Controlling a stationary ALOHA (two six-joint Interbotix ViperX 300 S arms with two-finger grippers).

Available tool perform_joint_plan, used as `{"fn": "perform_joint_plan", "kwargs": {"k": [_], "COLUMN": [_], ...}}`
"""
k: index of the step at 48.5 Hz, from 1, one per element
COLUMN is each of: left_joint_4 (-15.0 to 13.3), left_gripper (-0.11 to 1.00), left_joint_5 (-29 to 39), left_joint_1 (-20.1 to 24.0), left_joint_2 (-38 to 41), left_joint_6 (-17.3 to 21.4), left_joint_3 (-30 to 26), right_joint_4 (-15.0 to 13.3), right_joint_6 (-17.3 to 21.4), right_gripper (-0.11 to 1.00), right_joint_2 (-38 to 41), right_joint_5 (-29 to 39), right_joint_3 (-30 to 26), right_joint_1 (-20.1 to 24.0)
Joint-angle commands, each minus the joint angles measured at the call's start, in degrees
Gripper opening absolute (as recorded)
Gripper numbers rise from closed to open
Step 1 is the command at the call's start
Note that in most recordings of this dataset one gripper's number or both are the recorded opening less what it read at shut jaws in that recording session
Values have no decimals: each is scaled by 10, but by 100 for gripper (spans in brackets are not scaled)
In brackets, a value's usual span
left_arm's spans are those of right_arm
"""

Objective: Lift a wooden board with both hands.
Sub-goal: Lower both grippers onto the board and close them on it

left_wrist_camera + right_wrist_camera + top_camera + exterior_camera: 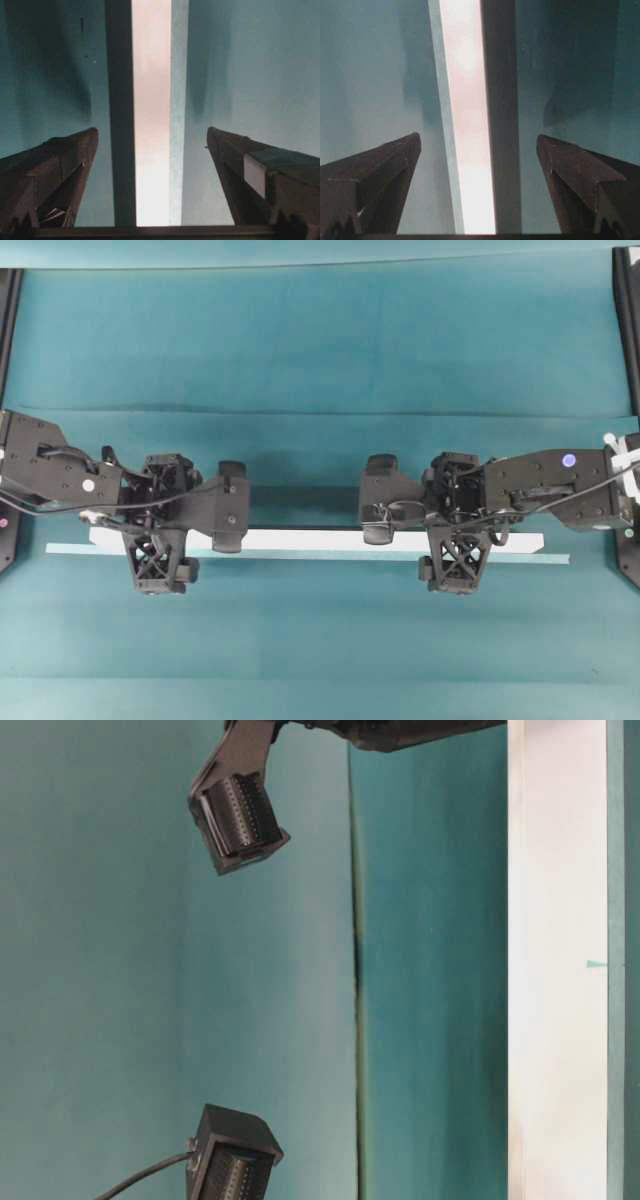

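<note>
You have the wooden board (pixel 310 539) lying flat on the teal table (pixel 320 340), across the middle of the overhead view, and it is not lifted yet. A thinner pale teal strip (pixel 300 554) lies along the near edge of the board, touching it or just beside it.

Start from the left end of the board. Your left gripper (pixel 158 540) stands over the board near that end. Its jaws are spread wide and they hold nothing. In the left wrist view the two fingers (pixel 55 165) stand on either side of the board, and the board runs between them with teal table showing on both sides. The fingers do not touch it.

In the middle the board is bare, with only its dark shadow on the table behind it.

Toward the right end of the board, your right gripper (pixel 458 540) is in the same state: wide open, empty, placed over the board. In the right wrist view its fingers (pixel 380 170) straddle the board without contact.

The table-level view is turned on its side and shows little; I think the grippers hang above the board, but how high I cannot tell.

So, in my judgement, the approach and the alignment are done. What remains is to lower both grippers, close them on the board, and raise the two ends together so it stays level.
</note>
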Motion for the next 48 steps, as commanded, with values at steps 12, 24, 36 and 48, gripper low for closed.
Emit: {"fn": "perform_joint_plan", "kwargs": {"k": [12, 24, 36, 48], "left_joint_4": [2, 2, 2, 1], "left_gripper": [97, 97, 88, 22], "left_joint_5": [-4, -7, -12, -10], "left_joint_1": [2, 6, 2, -13], "left_joint_2": [0, 0, 1, 4], "left_joint_6": [3, 4, 6, 6], "left_joint_3": [0, -1, -2, -4], "right_joint_4": [-2, -6, -6, -6], "right_joint_6": [0, 0, 2, -1], "right_gripper": [93, 93, 89, 32], "right_joint_2": [7, 11, 15, 18], "right_joint_5": [-16, -24, -25, -16], "right_joint_3": [6, 11, 11, 3], "right_joint_1": [-6, -7, -7, -2]}}
